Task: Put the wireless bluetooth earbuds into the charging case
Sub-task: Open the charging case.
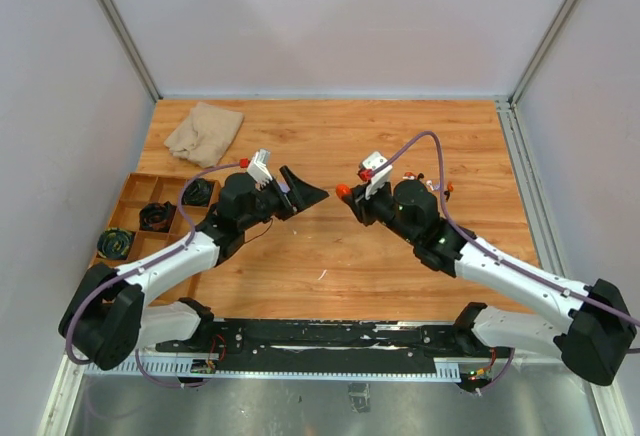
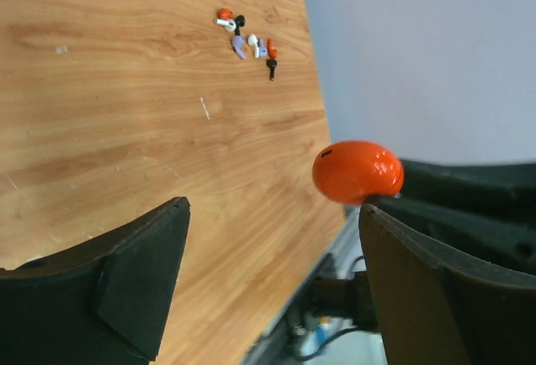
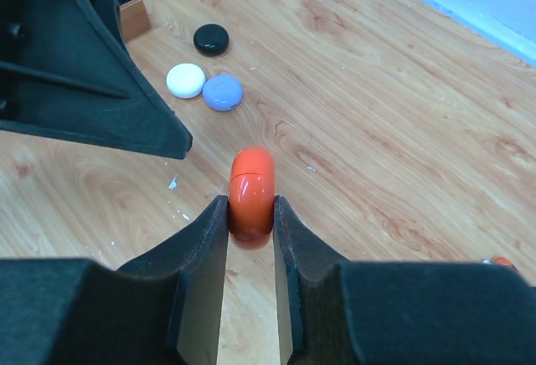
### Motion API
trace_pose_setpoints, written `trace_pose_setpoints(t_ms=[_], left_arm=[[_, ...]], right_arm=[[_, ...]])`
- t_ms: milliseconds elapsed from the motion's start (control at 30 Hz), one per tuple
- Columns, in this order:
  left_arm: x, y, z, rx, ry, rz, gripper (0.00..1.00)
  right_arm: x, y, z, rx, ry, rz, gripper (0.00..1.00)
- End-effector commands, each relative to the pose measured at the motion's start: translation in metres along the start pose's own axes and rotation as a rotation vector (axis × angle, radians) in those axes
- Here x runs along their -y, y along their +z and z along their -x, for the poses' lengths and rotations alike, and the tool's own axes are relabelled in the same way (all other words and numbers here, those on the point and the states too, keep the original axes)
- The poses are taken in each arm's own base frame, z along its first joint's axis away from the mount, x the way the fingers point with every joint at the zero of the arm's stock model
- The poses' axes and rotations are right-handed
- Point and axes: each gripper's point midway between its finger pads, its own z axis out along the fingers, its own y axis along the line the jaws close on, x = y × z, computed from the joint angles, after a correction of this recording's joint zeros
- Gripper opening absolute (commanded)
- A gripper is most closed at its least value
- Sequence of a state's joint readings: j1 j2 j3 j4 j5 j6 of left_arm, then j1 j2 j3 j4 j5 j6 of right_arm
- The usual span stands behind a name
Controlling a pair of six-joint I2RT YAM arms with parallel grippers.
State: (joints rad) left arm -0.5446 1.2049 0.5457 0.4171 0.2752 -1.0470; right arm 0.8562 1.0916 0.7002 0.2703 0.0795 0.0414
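You're in a lab test cell; white panels (image 1: 330, 16) on aluminium posts (image 1: 116, 21) box in the wooden table (image 1: 330, 251); robot arms (image 1: 165, 266) sit bolted to a black rail (image 1: 320, 336).

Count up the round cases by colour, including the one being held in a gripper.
orange case, in the right gripper: 1
black case: 1
white case: 1
lilac case: 1
Total: 4

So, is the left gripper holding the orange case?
No, the right gripper pinches the orange case between its fingers, while the left gripper stands open and empty.
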Motion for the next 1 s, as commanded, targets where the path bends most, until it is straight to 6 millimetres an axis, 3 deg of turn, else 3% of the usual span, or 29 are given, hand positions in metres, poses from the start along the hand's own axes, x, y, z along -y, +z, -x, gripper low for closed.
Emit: trace_pose_setpoints(t_ms=[0,433,600,967], left_arm=[[0.023,-0.008,0.008,0.005,0.353,-0.119,0.87],[0.054,-0.015,-0.014,-0.076,0.945,-0.454,0.91],[0.059,-0.024,-0.035,-0.134,1.131,-0.612,0.92],[0.066,-0.032,-0.056,-0.151,1.323,-0.771,0.88]], right_arm=[[0.006,-0.013,0.023,-0.019,-0.056,0.083,0.01],[-0.011,-0.042,0.034,-0.221,-0.171,0.325,0.01],[-0.020,-0.051,0.038,-0.261,-0.204,0.406,0.01],[-0.030,-0.053,0.036,-0.344,-0.230,0.514,0.01]])
